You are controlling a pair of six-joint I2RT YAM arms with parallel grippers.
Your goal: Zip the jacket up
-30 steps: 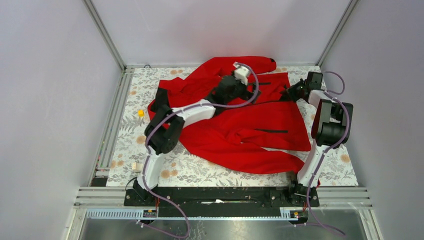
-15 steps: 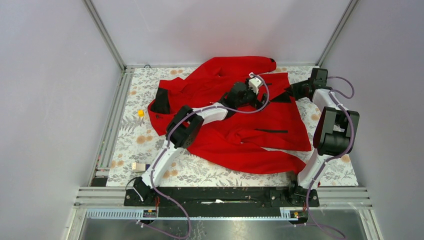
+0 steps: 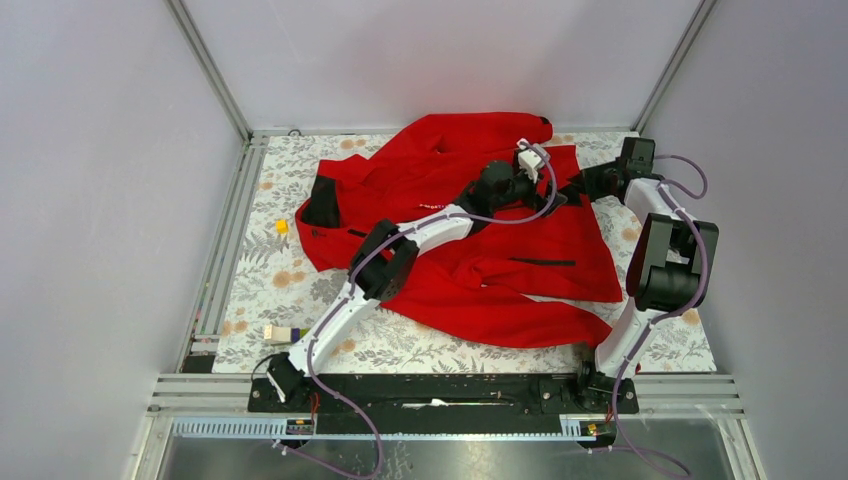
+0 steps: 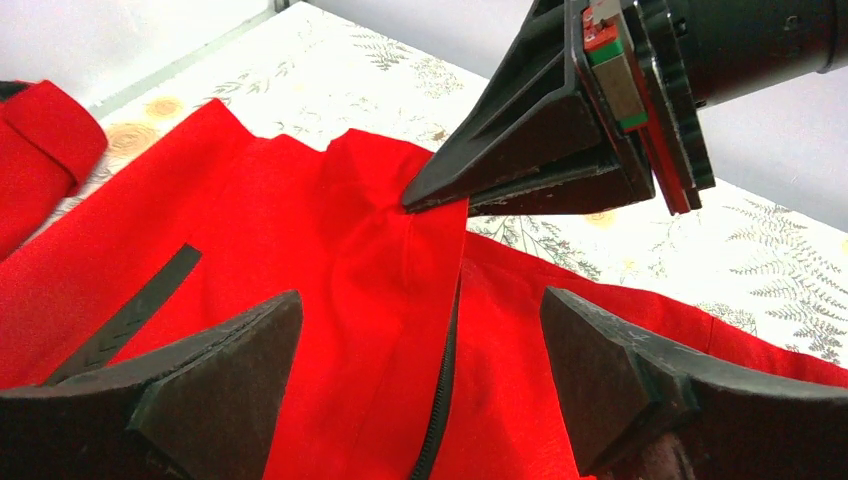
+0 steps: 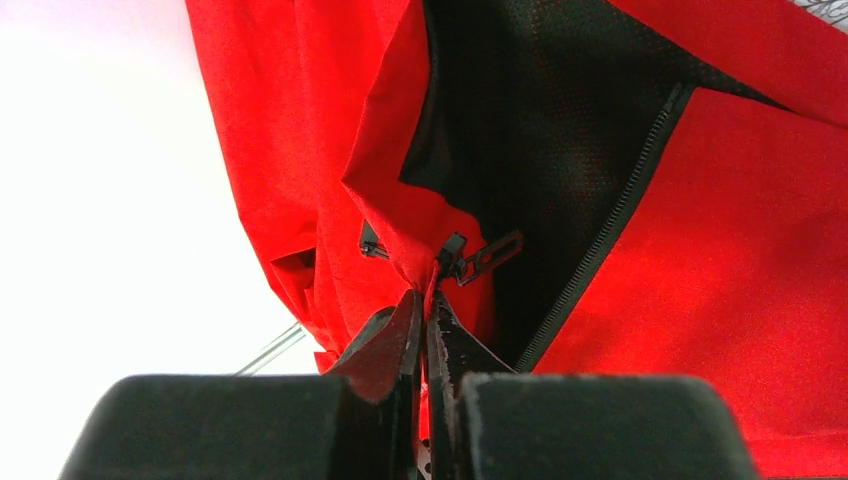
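Note:
The bright red jacket [image 3: 470, 235] lies spread over the floral mat, its collar at the left and its hem at the right. My right gripper [image 3: 578, 187] is shut on the jacket's hem corner beside the front zipper's end, and in the right wrist view [image 5: 425, 300] red fabric is pinched between the jaws just below the zipper slider and pull [image 5: 470, 255]. My left gripper [image 3: 553, 196] is open above the front zipper [image 4: 440, 390], its fingertips [image 4: 240, 340] on either side of it, close to the right gripper [image 4: 415, 200].
A small yellow block [image 3: 282, 227] and a small beige piece [image 3: 277, 333] lie on the mat at the left. Metal rails [image 3: 215, 260] edge the mat, and grey walls enclose the cell.
My left arm has moved a little further rightward over the jacket, closer to the right gripper. The right gripper moved slightly back and stays shut on the fabric.

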